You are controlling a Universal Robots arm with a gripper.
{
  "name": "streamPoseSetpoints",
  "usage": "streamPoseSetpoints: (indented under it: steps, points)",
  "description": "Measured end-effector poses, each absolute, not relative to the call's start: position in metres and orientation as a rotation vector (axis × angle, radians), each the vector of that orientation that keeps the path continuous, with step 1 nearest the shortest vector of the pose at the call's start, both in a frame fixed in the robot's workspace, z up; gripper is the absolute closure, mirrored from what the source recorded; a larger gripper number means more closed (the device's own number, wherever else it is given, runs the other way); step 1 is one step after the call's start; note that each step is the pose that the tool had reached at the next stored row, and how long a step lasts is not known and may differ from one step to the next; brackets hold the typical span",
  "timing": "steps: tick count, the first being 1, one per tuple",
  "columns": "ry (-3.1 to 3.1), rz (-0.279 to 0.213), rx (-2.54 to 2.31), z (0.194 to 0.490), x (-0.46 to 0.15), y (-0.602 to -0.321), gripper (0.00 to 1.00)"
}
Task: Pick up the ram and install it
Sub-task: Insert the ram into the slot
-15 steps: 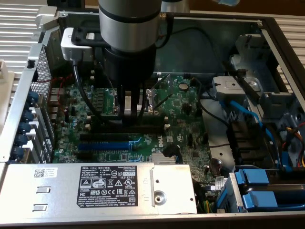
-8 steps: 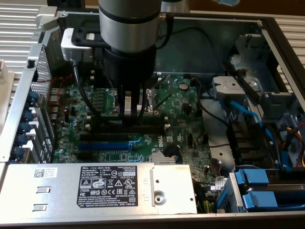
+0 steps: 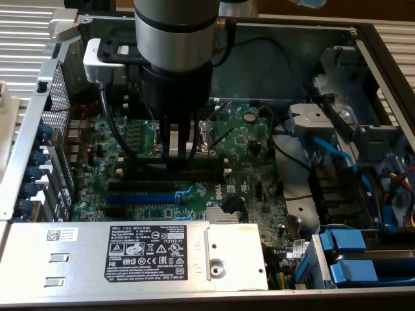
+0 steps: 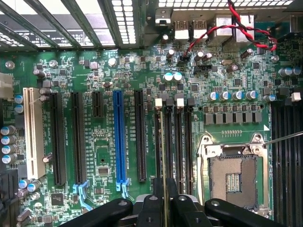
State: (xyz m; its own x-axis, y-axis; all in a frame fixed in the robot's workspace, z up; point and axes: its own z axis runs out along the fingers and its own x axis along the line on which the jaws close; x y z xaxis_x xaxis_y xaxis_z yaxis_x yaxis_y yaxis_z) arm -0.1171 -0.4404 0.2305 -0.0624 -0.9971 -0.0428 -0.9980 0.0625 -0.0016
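My gripper (image 4: 164, 201) is shut on the ram (image 4: 164, 187), a thin stick seen edge-on between the black fingers (image 4: 150, 208). It hangs directly over the row of black memory slots (image 4: 173, 142) with white end clips, in line with them. In the exterior view the gripper (image 3: 179, 159) reaches down into the open computer case. A green stretch of the ram (image 3: 142, 139) sticks out toward the exterior view's left of the fingers. It is just above the black memory slots (image 3: 194, 173). Whether the ram's edge touches a slot I cannot tell.
A blue expansion slot (image 4: 118, 137) and several black slots lie beside the memory slots, and the open CPU socket (image 4: 234, 175) is on their other side. Red-and-black twisted wires (image 4: 227, 28) run near the rear ports. The grey power supply (image 3: 130, 256) and blue cables (image 3: 337, 155) crowd the case.
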Motion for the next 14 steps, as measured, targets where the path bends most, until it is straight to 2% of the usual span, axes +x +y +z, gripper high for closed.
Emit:
streamPoseSetpoints:
  steps: [14]
  points:
    - [2.274, 0.043, -2.12, 0.2292, -0.1175, -0.4404, 0.85]
